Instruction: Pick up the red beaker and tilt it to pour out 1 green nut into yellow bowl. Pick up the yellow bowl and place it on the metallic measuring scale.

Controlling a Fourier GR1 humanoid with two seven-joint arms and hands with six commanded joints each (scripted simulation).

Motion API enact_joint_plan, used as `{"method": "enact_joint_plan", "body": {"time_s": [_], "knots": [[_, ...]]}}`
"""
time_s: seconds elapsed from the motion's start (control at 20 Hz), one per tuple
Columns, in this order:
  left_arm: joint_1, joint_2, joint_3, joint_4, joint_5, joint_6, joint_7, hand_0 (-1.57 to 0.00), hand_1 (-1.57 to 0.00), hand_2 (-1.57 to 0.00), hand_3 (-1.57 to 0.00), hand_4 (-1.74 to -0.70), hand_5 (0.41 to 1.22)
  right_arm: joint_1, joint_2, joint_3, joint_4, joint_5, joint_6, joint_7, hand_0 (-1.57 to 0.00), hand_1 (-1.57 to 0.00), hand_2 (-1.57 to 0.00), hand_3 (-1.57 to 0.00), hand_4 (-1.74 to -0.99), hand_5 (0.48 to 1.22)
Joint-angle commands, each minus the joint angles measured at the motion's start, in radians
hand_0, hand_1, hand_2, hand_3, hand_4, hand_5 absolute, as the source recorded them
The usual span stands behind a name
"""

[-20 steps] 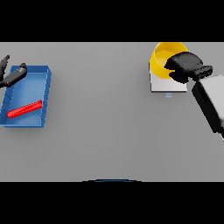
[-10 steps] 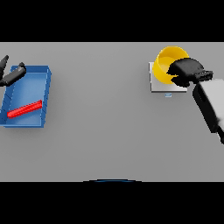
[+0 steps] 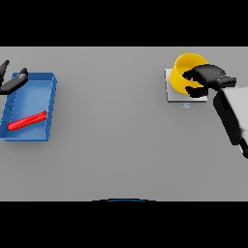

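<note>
I am seeing my right hand gripping the round yellow bowl sitting on the flat metallic scale, upper right | left hand hanging open, left edge | red beaker lying in blue tray.

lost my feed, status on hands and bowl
Right hand curled on yellow bowl, bowl over scale. Left hand open by blue tray. Nothing blocking.
</note>
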Motion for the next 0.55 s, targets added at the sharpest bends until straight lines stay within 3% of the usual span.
{"method": "enact_joint_plan", "body": {"time_s": [0.0,0.2,0.5], "knots": [[0.004,-0.002,0.001,-0.001,0.002,0.001,0.000,0.00,0.00,0.00,0.00,-0.84,0.764,0.000,0.001,-0.004,0.009,-0.002,0.000,0.002,-0.61,-0.56,-0.47,-0.39,-1.496,0.890],[-0.002,-0.007,-0.003,0.022,-0.007,0.003,-0.007,0.00,0.00,0.00,0.00,-0.83,0.750,0.005,0.006,0.010,0.008,0.008,0.001,-0.002,-0.25,-0.24,-0.19,-0.16,-1.448,0.824],[-0.005,0.001,-0.004,0.015,-0.010,0.001,-0.007,0.00,0.00,0.00,0.00,-0.83,0.760,-0.002,0.001,0.023,0.013,0.017,0.035,0.015,-0.06,-0.06,-0.05,-0.04,-1.390,0.779]]}}
